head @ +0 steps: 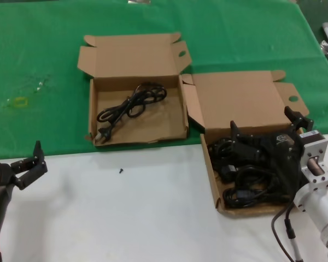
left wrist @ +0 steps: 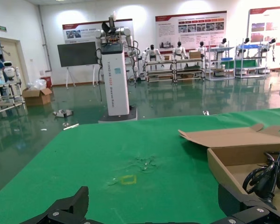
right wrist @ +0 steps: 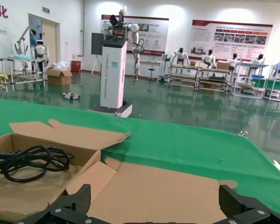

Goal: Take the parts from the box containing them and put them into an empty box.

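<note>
Two brown cardboard boxes lie open. The right box (head: pixel 210 169) holds several coiled black cords (head: pixel 246 183). The left box (head: pixel 177 128) holds one coiled cord (head: pixel 132 102). My right gripper (head: pixel 264 121) is open and empty, low over the right box's cords, its fingers pointing at the raised lid (head: pixel 235 98). In the right wrist view the right gripper (right wrist: pixel 156 201) faces that lid (right wrist: pixel 168 186), with the left box's cord (right wrist: pixel 32 161) off to one side. My left gripper (head: pixel 26 158) is open and empty over the white table at the near left. In the left wrist view the left gripper (left wrist: pixel 154 205) shows the left box (left wrist: pixel 231 175) and its cord (left wrist: pixel 266 175).
The right box straddles a green cloth (head: pixel 44 65) and the white table front (head: pixel 126 218); the left box lies on the cloth. A small black speck (head: pixel 121 171) lies on the white surface between the arms. A yellow mark (head: pixel 19 101) sits on the cloth at the far left.
</note>
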